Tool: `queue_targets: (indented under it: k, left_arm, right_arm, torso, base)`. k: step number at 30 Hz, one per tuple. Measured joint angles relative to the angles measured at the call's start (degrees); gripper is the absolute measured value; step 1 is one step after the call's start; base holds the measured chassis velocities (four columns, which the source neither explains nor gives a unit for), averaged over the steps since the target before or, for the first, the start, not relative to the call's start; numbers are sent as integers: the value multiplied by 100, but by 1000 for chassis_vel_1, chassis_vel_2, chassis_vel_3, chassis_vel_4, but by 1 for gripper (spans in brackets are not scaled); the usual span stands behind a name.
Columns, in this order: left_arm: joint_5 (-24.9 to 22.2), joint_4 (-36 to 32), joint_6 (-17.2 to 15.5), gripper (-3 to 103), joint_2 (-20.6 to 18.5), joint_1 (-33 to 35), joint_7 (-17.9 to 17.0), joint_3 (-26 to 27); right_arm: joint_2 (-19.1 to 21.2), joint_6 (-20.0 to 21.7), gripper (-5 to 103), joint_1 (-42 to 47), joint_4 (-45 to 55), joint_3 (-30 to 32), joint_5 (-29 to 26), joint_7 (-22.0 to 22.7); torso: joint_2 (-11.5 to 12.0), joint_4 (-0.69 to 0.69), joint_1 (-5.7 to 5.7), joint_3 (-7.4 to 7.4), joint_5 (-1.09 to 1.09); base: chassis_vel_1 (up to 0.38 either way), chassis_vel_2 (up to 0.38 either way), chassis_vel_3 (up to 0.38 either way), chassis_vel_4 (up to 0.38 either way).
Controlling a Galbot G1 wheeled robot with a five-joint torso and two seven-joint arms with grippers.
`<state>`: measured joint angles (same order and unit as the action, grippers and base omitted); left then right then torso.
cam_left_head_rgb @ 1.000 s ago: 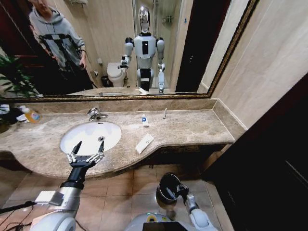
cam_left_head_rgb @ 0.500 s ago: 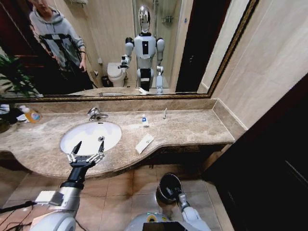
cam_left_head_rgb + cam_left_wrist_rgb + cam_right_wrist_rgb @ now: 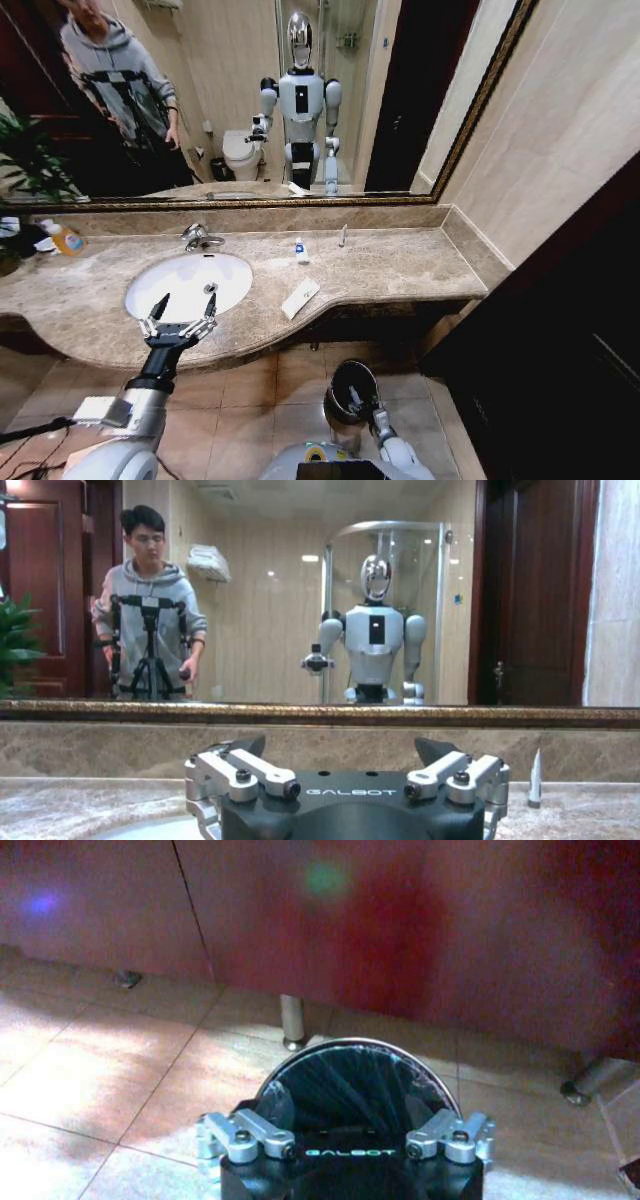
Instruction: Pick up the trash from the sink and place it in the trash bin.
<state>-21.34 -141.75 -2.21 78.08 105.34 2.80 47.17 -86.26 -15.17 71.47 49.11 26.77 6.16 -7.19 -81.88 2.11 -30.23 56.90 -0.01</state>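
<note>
Beige-brown marble worktop round a white oval sink, basin bare but for the drain. Trash lying on the marble instead: flat white packet just beside the basin on its right, tiny white-blue tube farther back, thin grey stick standing near the back wall. Left claw hovering over the sink's near rim, released, jaws spread wide, grasping nothing. Right claw low by the floor, close against the trash bin; jaws opening, not clenched on the shiny rim. Judged as the release stage of a pick already under way. Next move likely calling for a lift of the right claw up out of the bin, the left claw staying still. Flat packet probably hard to get under, so perhaps best slid toward the worktop's edge before closing.
</note>
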Motion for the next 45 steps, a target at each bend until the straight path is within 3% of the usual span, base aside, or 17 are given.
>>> queue_targets:
  k: [5,16,24,27,37,45]
  left_arm:
    - [0,0,0,100,0,0,0,0]
    - [0,0,0,100,0,0,0,0]
    - [0,0,0,100,0,0,0,0]
    - [0,0,0,100,0,0,0,0]
    - [0,0,0,100,0,0,0,0]
    - [0,0,0,100,0,0,0,0]
  right_arm:
    - [10,-24,100,84,84,-2,-20,8]
    - [63,-73,100,255,363,-16,-124,175]
    - [59,-155,100,1057,2217,71,-107,1051]
    - [98,113,100,1651,3334,208,-280,1388]
    - [116,130,100,2783,5216,675,-313,1588]
    - [130,495,100,3123,7095,639,-412,1330]
  torso:
    - [0,0,0,0,0]
    - [0,0,0,0,1]
    - [0,0,0,0,1]
    - [0,0,0,0,1]
    - [0,-1,1,0,1]
    - [0,-1,1,0,0]
  base:
    - [0,0,0,0]
    - [0,0,0,0]
    - [0,0,0,0]
    - [0,0,0,0]
    - [0,0,0,0]
    - [0,0,0,0]
